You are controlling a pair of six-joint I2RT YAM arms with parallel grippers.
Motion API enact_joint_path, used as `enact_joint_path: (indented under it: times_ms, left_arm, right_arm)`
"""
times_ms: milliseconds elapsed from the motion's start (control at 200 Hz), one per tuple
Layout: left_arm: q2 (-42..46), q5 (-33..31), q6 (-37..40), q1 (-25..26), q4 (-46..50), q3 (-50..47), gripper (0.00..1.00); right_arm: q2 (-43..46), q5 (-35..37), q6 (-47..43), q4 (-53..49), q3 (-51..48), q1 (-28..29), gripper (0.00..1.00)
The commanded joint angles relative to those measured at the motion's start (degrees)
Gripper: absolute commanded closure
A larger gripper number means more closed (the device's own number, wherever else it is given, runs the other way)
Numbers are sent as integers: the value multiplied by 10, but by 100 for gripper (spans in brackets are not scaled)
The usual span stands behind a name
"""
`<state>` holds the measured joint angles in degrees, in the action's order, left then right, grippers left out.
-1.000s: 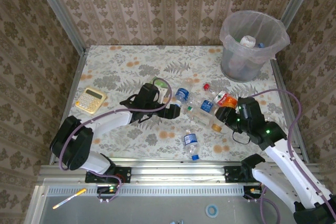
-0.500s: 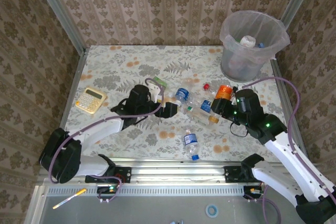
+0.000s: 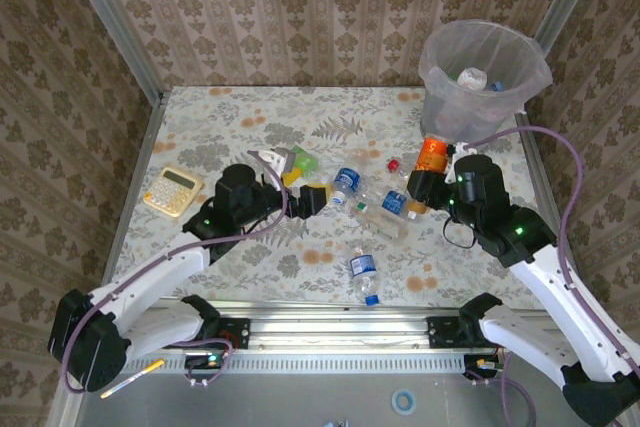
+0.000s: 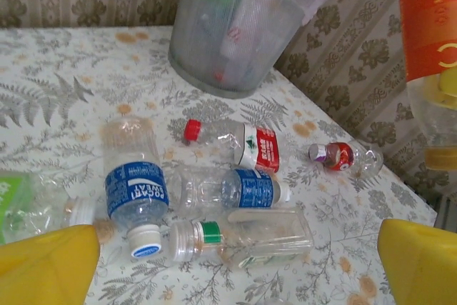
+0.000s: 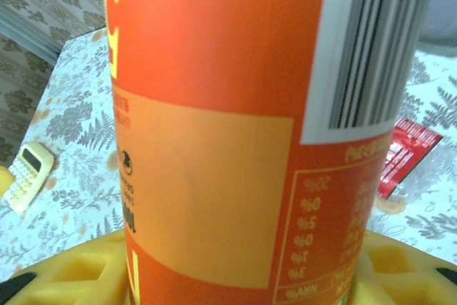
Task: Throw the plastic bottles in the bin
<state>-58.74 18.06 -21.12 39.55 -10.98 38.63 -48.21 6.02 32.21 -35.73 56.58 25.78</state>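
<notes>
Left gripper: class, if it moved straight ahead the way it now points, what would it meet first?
Most likely the bin, standing ahead of the open left gripper. The blue-labelled bottle lies lower, on the table. Depth is hard to judge.

Orange-labelled plastic bottle (image 3: 432,155), grey round bin with translucent liner (image 3: 470,127) at one o'clock, yellow grey-keyed calculator (image 3: 172,190) at nine o'clock, fern-patterned table (image 3: 240,112)

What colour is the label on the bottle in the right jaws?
Orange label on the bottle, with a white barcode patch; clearest in the right wrist view.
</notes>
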Motion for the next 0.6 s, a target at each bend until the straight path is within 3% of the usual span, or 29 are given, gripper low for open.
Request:
enact_joint_path:
  times_ms: [0,410,595]
  left_arm:
    - [20,-10,30,-3,-32,-9,0]
    - [46,-6,57,-3,-60,-21,0]
    - [39,-11,65,-4,-60,-17,0]
  right_arm:
    - [-12,39,-46,22,32,5,72]
    - [-52,114,-138,47,84,5,72]
    - [-53,160,-191,102,90,5,73]
